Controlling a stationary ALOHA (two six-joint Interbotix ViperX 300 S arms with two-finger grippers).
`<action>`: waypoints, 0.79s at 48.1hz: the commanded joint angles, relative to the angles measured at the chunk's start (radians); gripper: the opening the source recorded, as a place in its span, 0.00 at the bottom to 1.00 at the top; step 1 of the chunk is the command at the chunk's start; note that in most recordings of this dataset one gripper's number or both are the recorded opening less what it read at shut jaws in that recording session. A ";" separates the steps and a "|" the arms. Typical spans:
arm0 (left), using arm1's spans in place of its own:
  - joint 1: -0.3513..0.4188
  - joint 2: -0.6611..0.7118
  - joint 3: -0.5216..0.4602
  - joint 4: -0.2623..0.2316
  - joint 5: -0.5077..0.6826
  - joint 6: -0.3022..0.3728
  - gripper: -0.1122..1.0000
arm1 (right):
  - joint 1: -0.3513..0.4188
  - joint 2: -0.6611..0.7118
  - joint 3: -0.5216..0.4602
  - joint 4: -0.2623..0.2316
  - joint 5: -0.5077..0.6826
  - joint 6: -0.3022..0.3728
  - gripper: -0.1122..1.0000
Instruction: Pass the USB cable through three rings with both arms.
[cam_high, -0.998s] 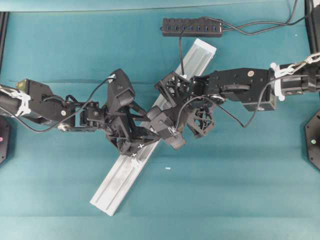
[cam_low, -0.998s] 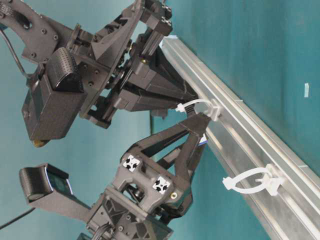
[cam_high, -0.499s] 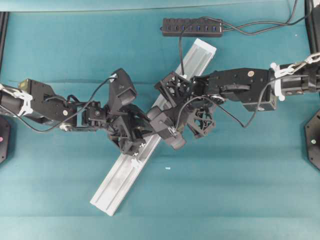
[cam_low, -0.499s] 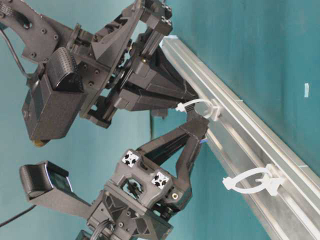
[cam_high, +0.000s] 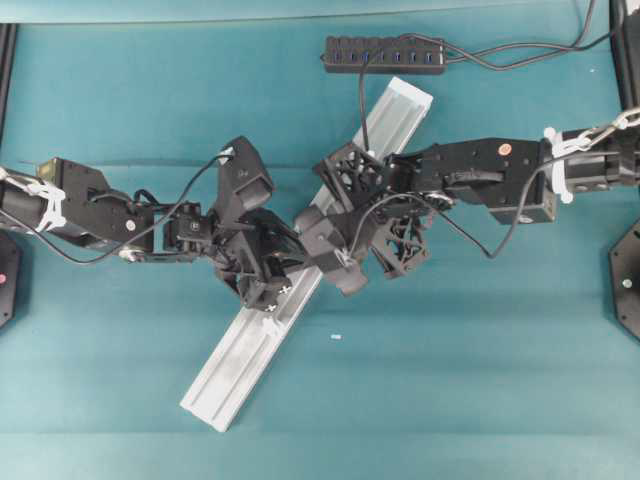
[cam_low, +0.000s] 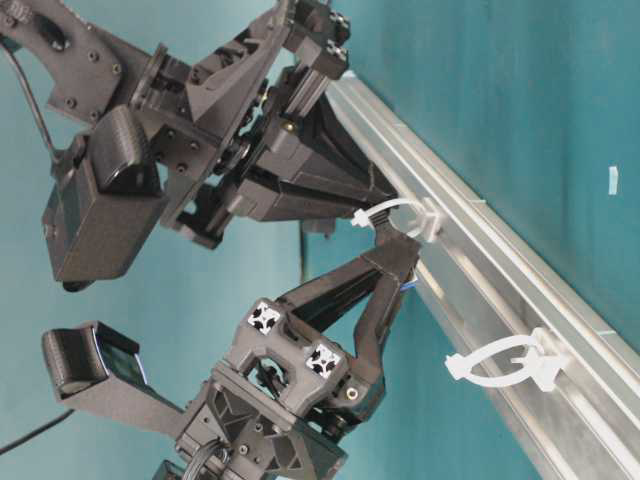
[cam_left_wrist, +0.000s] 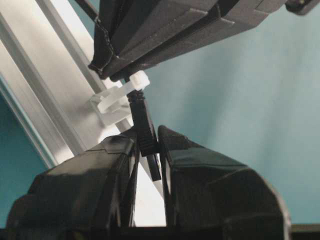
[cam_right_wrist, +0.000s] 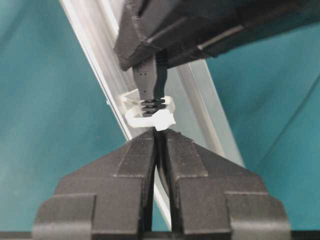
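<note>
**Two grippers meet at one ring**

The left gripper (cam_left_wrist: 149, 150) is squeezed tight on the plug (cam_left_wrist: 144, 131) of the USB cable (cam_high: 361, 92). The plug's tip points away from a white ring (cam_left_wrist: 116, 98) on the silver rail (cam_left_wrist: 45, 85).

The right gripper (cam_right_wrist: 159, 145) comes from the other side. Its fingers (cam_right_wrist: 135, 165) are pressed close together on the thin cable just under the same ring (cam_right_wrist: 150, 112). The plug's ribbed end (cam_right_wrist: 152, 97) sits inside that ring.

From above, both grippers meet at the middle of the rail (cam_high: 235, 360). The cable runs off toward 12 o'clock to a black hub (cam_high: 385, 53). Another ring (cam_low: 500, 362) sits farther down the rail, toward 7 o'clock, with nothing in it.
</note>
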 joint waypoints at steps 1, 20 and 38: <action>-0.009 -0.017 -0.011 0.003 -0.008 0.002 0.21 | -0.005 -0.005 -0.005 0.003 -0.015 0.054 0.17; -0.041 -0.034 0.015 0.003 -0.006 -0.032 0.21 | -0.006 -0.029 0.014 0.003 0.054 0.207 0.60; -0.051 -0.091 0.083 0.003 -0.006 -0.164 0.20 | 0.006 -0.069 0.008 -0.012 0.049 0.325 0.91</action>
